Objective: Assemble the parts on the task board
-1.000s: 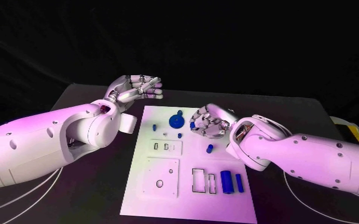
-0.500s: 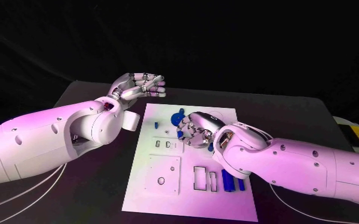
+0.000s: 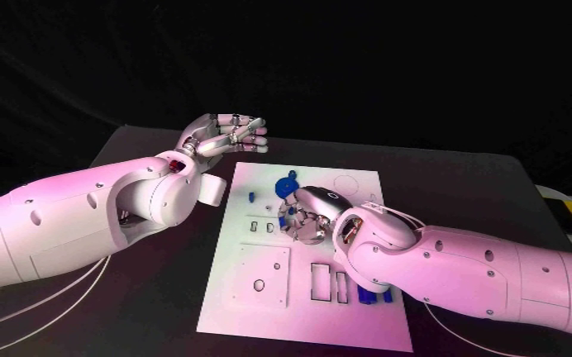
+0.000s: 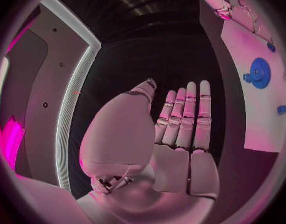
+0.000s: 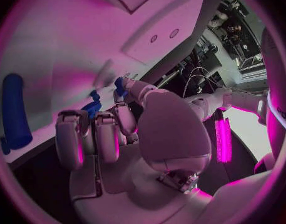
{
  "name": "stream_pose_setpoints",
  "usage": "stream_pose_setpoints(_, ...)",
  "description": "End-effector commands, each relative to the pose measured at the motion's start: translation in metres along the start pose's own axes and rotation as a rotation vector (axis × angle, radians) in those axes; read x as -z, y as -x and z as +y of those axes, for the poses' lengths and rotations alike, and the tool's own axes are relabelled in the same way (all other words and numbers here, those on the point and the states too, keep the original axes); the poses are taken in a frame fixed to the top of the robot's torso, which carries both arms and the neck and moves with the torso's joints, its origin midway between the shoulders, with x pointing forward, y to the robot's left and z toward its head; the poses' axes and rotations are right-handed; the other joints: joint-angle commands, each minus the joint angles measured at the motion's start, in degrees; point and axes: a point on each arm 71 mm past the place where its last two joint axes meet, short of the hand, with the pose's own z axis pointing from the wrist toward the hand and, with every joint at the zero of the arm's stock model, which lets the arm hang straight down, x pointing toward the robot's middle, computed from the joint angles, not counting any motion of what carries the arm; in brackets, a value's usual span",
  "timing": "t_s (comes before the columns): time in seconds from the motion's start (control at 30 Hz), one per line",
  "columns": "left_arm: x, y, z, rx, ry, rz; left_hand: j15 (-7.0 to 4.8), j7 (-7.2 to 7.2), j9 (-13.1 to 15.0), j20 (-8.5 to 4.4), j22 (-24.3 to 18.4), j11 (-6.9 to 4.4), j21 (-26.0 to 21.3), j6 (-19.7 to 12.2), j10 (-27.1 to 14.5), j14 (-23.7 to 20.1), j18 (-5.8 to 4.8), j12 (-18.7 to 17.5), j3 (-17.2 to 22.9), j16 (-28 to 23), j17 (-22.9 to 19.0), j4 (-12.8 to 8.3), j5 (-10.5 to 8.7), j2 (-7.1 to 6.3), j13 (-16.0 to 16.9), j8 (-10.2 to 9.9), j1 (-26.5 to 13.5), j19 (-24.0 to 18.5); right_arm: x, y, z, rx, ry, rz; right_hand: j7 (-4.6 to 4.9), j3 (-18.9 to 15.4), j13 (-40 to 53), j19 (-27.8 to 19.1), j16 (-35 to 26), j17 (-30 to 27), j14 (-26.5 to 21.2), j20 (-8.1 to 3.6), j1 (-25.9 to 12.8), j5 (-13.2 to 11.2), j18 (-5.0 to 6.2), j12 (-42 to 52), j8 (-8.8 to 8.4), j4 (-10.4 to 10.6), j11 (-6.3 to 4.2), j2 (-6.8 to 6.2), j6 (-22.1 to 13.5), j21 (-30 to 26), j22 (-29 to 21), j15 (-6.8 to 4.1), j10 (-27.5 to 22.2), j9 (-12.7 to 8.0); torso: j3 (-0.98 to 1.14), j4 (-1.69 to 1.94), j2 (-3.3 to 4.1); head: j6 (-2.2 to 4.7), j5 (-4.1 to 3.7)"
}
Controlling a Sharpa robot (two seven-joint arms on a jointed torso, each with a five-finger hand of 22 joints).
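Task board point(image 3: 239, 291) in head view: white plate mid-table, right hand point(image 3: 305, 212) low over its middle, blue gear point(image 3: 286, 185) just beyond the fingers, two blue bars point(image 3: 364, 289) back by the forearm. Left hand point(image 3: 226, 136) off the board's far left corner, fingers together, holding nothing. Left wrist view: fingers straight, palm bare, gear beside it on the board. Right wrist view: fingers curled, touching a small blue part point(image 5: 93, 106); grip unclear.

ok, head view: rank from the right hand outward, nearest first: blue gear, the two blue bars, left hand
1. blue gear, just beyond the right hand, at the board's far end.
2. blue bars, near end of the board, beside the right forearm.
3. left hand, off the board past its far left corner.
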Motion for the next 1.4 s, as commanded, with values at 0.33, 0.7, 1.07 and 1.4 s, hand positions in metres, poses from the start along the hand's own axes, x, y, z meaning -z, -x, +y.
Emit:
stream_pose_setpoints(0.33, 0.0, -0.002, -0.001, 0.01, -0.003, 0.02, -0.12, 0.19, 0.0, 0.16, -0.06, -0.1, 0.38, -0.13, 0.34, -0.45, 0.7, -0.36, 0.39, -0.32, 0.05, 0.03, -0.03, 0.03, -0.01, -0.07, 0.48, -0.26, -0.003, -0.007, 0.003, 0.038, 0.007, 0.014, -0.06, 0.11, 0.08, 2.12, -0.05, 10.04, 4.92, -0.29, -1.04, 0.01, -0.67, -0.29, 1.59, -0.05, 0.32, -0.39, 0.14, 0.2, 10.82, -0.02, -0.09, 1.17, -0.02, -0.03, 0.04, -0.27, 0.23)
stream_pose_setpoints(0.7, 0.001, -0.001, -0.001, 0.01, -0.001, 0.019, -0.11, 0.18, 0.01, 0.17, -0.08, -0.1, 0.36, -0.1, 0.39, -0.54, 0.68, -0.39, 0.39, -0.38, 0.08, 0.06, -0.04, 0.01, -0.01, -0.06, 0.52, -0.35, -0.004, -0.013, 0.004, 0.04, 0.007, 0.021, 0.12, -0.2, -0.01, 2.07, -0.1, 9.88, 4.89, -0.22, -2.07, -0.03, -0.64, -0.37, 1.57, 0.0, 0.46, -1.14, -0.31, 0.11, 10.77, 0.07, -0.21, 1.13, 0.01, -0.08, 0.01, -0.44, 0.21)
stream_pose_setpoints(1.07, 0.001, -0.001, -0.001, 0.01, 0.0, 0.019, -0.11, 0.18, 0.01, 0.17, -0.08, -0.1, 0.36, -0.1, 0.39, -0.54, 0.68, -0.39, 0.39, -0.38, 0.08, 0.06, -0.04, 0.01, -0.01, -0.06, 0.52, -0.35, -0.006, -0.015, 0.004, 0.046, 0.009, 0.027, 0.42, -0.7, -0.46, 1.95, -0.17, 9.69, 4.85, -0.07, -3.04, -0.03, -0.6, -0.74, 1.35, -0.05, 0.72, -2.25, -1.06, -0.07, 10.65, 0.27, -0.72, 0.96, 0.01, -0.02, -0.01, -0.43, 0.11)
stream_pose_setpoints(1.4, 0.002, 0.0, -0.001, 0.01, 0.001, 0.019, -0.11, 0.18, 0.01, 0.17, -0.08, -0.1, 0.36, -0.1, 0.39, -0.54, 0.68, -0.39, 0.39, -0.38, 0.08, 0.06, -0.04, 0.01, -0.01, -0.06, 0.52, -0.35, -0.006, -0.016, 0.003, 0.05, 0.005, 0.031, 1.02, -1.11, -1.25, 1.64, -0.26, 9.42, 4.79, 0.23, -3.64, 0.0, -0.48, -1.37, 0.76, -0.17, 1.21, -3.14, -2.36, -0.47, 10.34, 0.66, -1.61, 0.6, -0.03, 0.0, -0.05, -0.46, 0.12)
